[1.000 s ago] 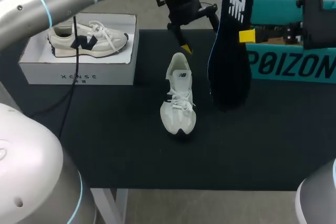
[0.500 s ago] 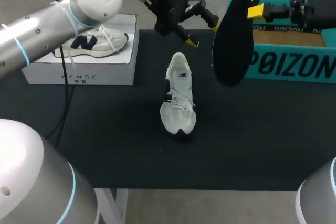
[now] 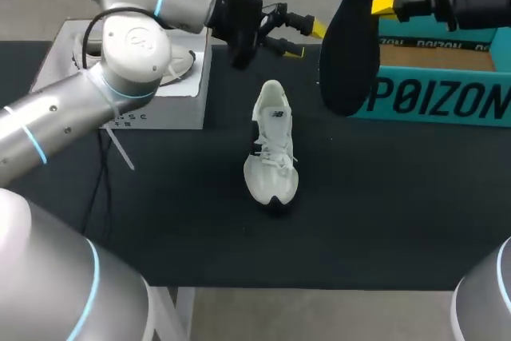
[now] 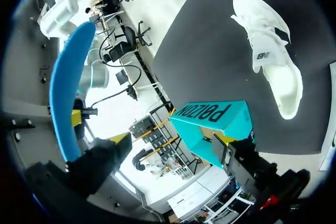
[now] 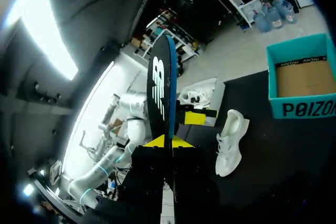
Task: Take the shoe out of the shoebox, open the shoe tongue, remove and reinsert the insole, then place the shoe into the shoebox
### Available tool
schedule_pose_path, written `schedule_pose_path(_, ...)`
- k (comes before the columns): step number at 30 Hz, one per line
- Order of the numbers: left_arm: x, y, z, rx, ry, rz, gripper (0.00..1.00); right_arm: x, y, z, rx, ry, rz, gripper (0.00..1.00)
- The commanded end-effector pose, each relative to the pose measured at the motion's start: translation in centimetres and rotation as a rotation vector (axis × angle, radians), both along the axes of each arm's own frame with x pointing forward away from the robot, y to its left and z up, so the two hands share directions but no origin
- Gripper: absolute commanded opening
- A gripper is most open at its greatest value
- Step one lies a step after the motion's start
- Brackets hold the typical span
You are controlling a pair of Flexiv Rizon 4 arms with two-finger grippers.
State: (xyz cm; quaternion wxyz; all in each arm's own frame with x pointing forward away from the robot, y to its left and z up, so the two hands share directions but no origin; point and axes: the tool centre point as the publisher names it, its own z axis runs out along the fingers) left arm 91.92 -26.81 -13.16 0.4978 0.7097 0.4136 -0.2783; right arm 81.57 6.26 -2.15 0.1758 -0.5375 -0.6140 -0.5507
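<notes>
The white shoe (image 3: 271,149) lies on the black table (image 3: 160,213). Beyond it and to its right, the right gripper (image 3: 391,3) pinches the dark insole (image 3: 351,37), which hangs upright in front of the teal shoebox (image 3: 447,93). Past the shoe's heel, the left gripper (image 3: 307,39) hovers with its fingers spread and empty.

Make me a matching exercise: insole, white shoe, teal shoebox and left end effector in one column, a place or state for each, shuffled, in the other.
1. insole
2. white shoe
3. teal shoebox
4. left end effector

A. open, holding nothing
B. lying in the middle of the table
C. standing open at the right
D. gripped by the right end effector

Pairs: 1-D, 2-B, 3-C, 4-A
</notes>
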Motion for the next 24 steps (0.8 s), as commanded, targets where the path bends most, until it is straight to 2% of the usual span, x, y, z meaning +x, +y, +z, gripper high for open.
schedule_pose_path(1, -0.1, -0.2, 0.4, -0.270, -0.007, -0.042, 1.00, 0.9, -1.4, -1.6, 0.031, 0.041, -0.015, 0.00)
schedule_pose_path(5, -0.3, -0.6, 1.5, -0.333, -0.001, -0.083, 1.00, 2.2, -2.1, -1.7, 0.021, 0.042, -0.009, 0.00)
schedule_pose_path(7, -0.4, -0.8, 2.0, -0.329, 0.018, -0.088, 1.00, 2.5, -2.2, -1.7, 0.010, 0.037, 0.003, 0.00)
schedule_pose_path(8, -0.5, -0.9, 2.3, -0.275, 0.038, -0.064, 1.00, 2.6, -2.2, -1.7, 0.011, 0.036, 0.006, 0.00)
schedule_pose_path(11, -0.5, -0.9, 2.3, -0.275, 0.038, -0.064, 1.00, 3.0, -2.0, -1.8, 0.013, 0.035, 0.015, 0.00)
schedule_pose_path(16, -0.5, -0.9, 2.3, -0.275, 0.038, -0.064, 1.00, 3.1, -1.1, -2.3, 0.011, 0.026, 0.047, 0.00)
schedule_pose_path(20, -0.5, -0.9, 2.3, -0.275, 0.038, -0.064, 1.00, 4.1, 0.2, -3.6, -0.058, -0.003, 0.041, 0.00)
schedule_pose_path(22, -0.5, -0.9, 2.3, -0.275, 0.038, -0.064, 1.00, 4.8, 0.2, -4.3, -0.040, 0.019, 0.027, 0.00)
schedule_pose_path(24, -0.6, -1.3, 2.9, -0.410, 0.129, -0.093, 1.00, 5.4, -0.1, -4.8, -0.053, 0.025, 0.022, 0.00)
